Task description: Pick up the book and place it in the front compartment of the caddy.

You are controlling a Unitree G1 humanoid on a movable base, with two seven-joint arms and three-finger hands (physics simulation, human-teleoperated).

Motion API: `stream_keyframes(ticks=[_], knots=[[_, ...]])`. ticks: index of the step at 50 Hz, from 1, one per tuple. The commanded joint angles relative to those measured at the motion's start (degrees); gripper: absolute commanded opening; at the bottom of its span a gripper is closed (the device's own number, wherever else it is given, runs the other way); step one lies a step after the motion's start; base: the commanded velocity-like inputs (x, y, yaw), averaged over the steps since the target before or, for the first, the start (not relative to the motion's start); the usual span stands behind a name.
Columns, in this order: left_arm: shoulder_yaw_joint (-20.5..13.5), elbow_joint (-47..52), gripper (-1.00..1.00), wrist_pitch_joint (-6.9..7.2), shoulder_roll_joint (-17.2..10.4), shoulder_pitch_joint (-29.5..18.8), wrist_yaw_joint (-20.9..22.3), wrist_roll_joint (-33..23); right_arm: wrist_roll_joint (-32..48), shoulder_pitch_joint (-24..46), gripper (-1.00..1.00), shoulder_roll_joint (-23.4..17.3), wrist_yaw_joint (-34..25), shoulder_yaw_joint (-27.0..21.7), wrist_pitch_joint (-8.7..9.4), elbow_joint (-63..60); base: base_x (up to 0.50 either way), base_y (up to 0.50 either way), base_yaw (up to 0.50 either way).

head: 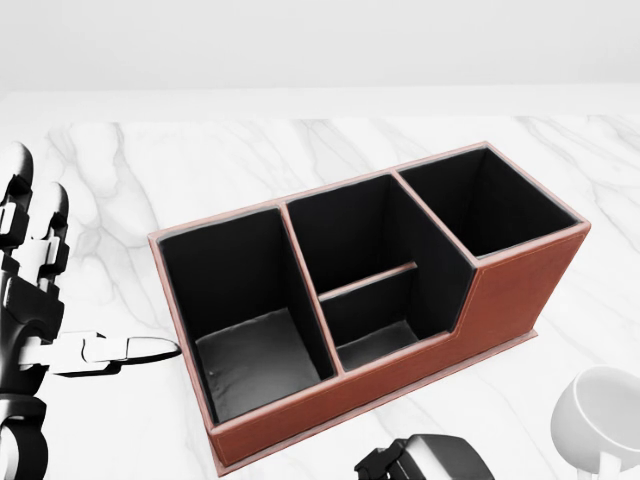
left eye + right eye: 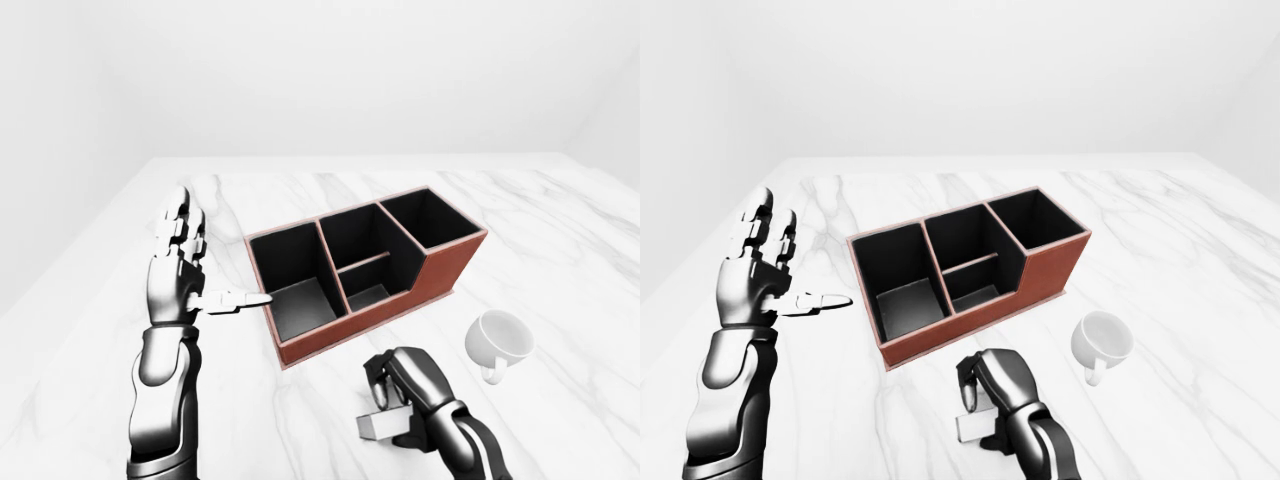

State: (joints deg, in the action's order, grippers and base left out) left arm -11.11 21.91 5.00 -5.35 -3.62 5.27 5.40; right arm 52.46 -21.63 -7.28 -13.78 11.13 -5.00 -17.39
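Left hand (image 2: 178, 270) raised with fingers spread, thumb tip just beside the caddy (image 2: 365, 270), its 4 compartments empty, right hand (image 2: 412, 385) below the caddy, fingers curled round the grey book (image 2: 383, 424), white mug (image 2: 498, 342) to its right, all on a marble table (image 2: 560, 230)

Matt leather-look caddy (image 1: 520, 285) on a glossy marble table (image 2: 560, 220); glossy mug (image 2: 500, 340).

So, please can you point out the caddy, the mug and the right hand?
caddy (image 2: 455, 262), left-eye view, on its brown outer wall.
mug (image 2: 505, 337), left-eye view, on its white bowl.
right hand (image 2: 415, 378), left-eye view, on its curled dark fingers.
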Motion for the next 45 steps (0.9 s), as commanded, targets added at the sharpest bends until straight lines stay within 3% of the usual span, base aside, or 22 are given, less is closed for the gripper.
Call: stream_keyframes(ticks=[1,38,45], knots=[[-0.05,-0.06,0.96,0.00,-0.03,0.00,-0.05,-0.01,-0.73,-0.89,-1.00,0.41,-3.02,-1.02,0.00,-5.23,0.00,0.00,0.00],[-0.12,-0.62,0.96,0.00,-0.14,-0.30,-0.23,0.02,-0.50,8.30,-1.00,3.67,-19.68,-6.61,0.01,-22.49,0.00,0.00,0.00],[-0.16,-0.44,0.96,0.00,-0.18,-0.30,-0.21,0.08,-0.40,11.22,-1.00,3.95,-22.42,-8.04,1.49,-23.96,0.00,0.00,0.00]])
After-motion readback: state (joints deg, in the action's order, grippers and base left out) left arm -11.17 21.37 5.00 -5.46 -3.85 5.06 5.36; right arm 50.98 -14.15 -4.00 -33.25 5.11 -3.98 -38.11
